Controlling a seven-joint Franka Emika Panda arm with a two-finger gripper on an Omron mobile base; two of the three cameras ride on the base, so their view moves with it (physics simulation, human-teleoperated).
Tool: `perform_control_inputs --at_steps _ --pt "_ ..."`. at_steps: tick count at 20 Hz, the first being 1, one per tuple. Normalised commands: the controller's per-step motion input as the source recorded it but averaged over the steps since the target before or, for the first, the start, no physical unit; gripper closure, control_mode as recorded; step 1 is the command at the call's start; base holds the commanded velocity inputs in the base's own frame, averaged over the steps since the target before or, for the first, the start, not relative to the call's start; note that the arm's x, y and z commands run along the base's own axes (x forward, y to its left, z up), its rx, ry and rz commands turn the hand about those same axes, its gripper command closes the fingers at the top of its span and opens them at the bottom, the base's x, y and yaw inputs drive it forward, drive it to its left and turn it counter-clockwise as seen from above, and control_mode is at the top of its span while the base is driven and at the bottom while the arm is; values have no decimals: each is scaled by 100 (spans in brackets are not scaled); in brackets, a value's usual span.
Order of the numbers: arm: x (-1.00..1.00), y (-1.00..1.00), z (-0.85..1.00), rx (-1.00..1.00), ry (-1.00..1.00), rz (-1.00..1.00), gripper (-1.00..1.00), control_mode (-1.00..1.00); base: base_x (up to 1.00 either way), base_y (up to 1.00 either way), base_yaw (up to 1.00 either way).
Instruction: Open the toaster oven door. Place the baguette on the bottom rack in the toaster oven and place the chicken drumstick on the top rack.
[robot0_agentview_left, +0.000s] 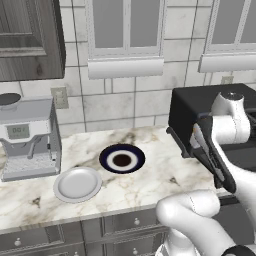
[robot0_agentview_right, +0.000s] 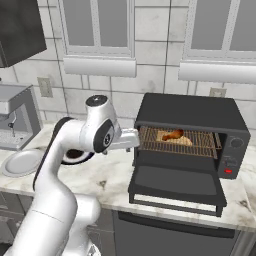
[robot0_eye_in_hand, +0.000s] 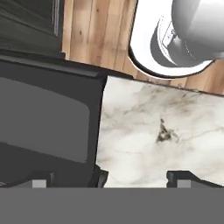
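**A:** Where's your toaster oven (robot0_agentview_right: 192, 135) sitting right now?

**B:** On the marble desk (robot0_agentview_right: 112, 177), toward its right end, under the right-hand window. Its door (robot0_agentview_right: 176, 186) is folded all the way down, lying flat out over the front of the desk. In your hand view the same door (robot0_eye_in_hand: 43, 118) shows as the dark glass panel on the left, with marble beside it.

**A:** And the food?

**B:** You can see the chicken drumstick (robot0_agentview_right: 173, 134) inside the oven, on the wire rack (robot0_agentview_right: 179, 142) at the upper level. There's a pale tan shape right under and beside it that looks like the baguette (robot0_agentview_right: 181, 141), but I can't tell you which rack it rests on; it reads as nearly the same level.

**A:** What's your pincer doing?

**B:** In the hand view the pincer (robot0_eye_in_hand: 138, 177) has its two dark tips well apart, with bare marble between them and nothing held. It hangs just off the oven's left side, next to the dropped door.

**A:** Anything else on the desk?

**B:** In your left base view, a dark blue plate (robot0_agentview_left: 122, 158) with a dark centre sits mid-desk, a plain white plate (robot0_agentview_left: 78, 184) lies just in front and left of it, and a silver coffee machine (robot0_agentview_left: 29, 137) stands at the far left.
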Motion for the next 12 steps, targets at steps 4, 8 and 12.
perform_control_inputs --at_steps 4,8,12 --pt "-36 100 36 -16 1 15 -100 -100 0 0 0" --pt "-9 100 24 -18 0 13 -100 -100 0 0 0" --pt "1 100 1 -18 0 6 -100 -100 0 0 0"
